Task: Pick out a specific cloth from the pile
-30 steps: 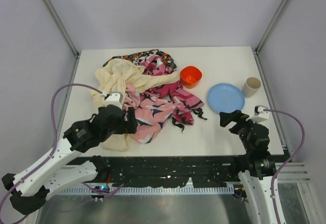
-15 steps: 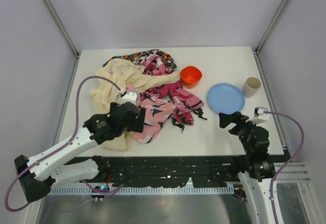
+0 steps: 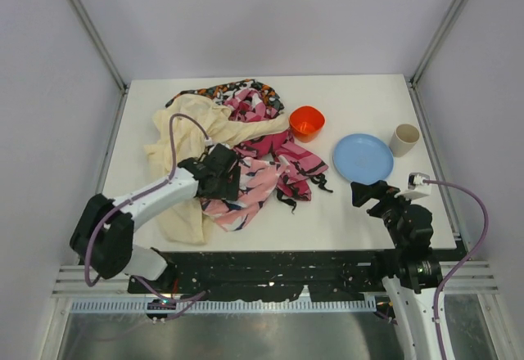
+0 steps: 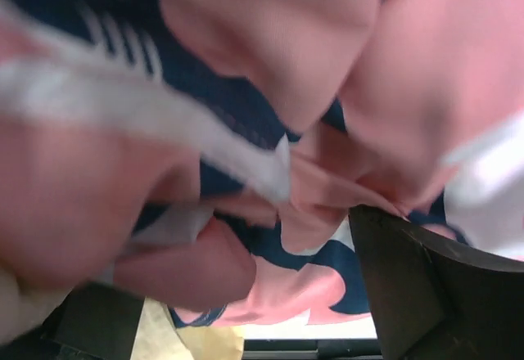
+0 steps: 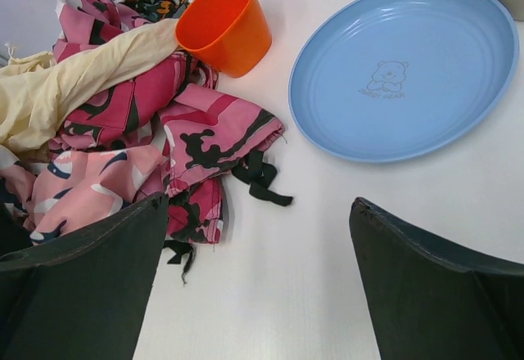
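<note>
The pile lies at the table's back left: cream-yellow cloth, pink cloth with dark and white shapes, magenta-and-black print, black floral print. The lavender shirt is hidden; no view shows it. My left gripper is pushed into the pink patterned cloth, which fills the left wrist view; the jaws stand wide apart with folds of it between them. My right gripper is open and empty above bare table, right of the pile.
An orange cup stands against the pile's right edge, also in the right wrist view. A blue plate lies right of it, and a beige cup beyond. Black ties trail from the magenta print.
My left arm has swung right and forward, from the cream cloth's near edge into the pink patterned cloth. The pink cloth has bunched a little. The right arm has barely moved.
</note>
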You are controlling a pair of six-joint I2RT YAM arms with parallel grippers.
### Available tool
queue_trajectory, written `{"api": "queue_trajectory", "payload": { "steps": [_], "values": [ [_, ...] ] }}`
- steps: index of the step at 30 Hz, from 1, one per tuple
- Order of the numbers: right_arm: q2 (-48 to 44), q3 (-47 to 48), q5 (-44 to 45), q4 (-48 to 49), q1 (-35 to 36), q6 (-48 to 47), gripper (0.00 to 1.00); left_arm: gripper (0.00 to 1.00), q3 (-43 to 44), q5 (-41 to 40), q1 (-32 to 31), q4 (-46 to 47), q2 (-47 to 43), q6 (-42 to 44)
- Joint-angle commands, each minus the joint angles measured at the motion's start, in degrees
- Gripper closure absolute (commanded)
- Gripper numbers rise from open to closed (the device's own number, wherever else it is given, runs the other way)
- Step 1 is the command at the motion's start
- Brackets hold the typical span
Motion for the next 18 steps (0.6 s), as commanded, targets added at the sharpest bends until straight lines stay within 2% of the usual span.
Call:
{"api": "queue_trajectory", "payload": {
  "steps": [1,4,6,8,9,10,12,15,18],
  "values": [
    [-0.37,-0.09,-0.22,2.9,-0.09,0.01,0.05,0.0,3.0,2.38,0.21,2.62,9.26,0.55],
    [-0.2,-0.09,0.04,2.81,-0.09,-0.08,0.05,0.03,6.08,5.02,0.48,3.59,16.72,0.2],
    [-0.11,-0.26,0.39,2.9,-0.09,-0.08,0.05,0.18,8.79,3.01,0.74,2.02,20.51,-1.11],
    [0.07,-0.18,0.74,2.9,-0.09,-0.08,0.05,0.55,11.61,1.6,1.0,-0.26,23.59,-1.99],
    [0.16,-0.18,0.74,2.9,-0.09,-0.17,0.05,0.88,12.75,0.46,1.09,-1.84,24.48,-2.61],
    [0.42,-0.26,0.74,2.9,-0.01,-0.17,0.05,1.0,13.98,-1.55,1.09,-3.95,24.83,-3.31],
    [0.68,-0.26,0.66,3.16,-0.09,-0.17,0.05,1.0,15.57,-7.51,1.09,-7.99,23.0,-4.71],
    [1.12,-0.35,0.83,3.42,-0.09,-0.25,0.05,1.0,19.08,-20.51,1.18,-15.37,16.16,-7.53],
    [2.0,-0.79,1.01,4.39,-0.09,-0.08,0.05,1.0,26.98,-32.3,2.49,-22.15,9.47,-7.97]
  ]
}}
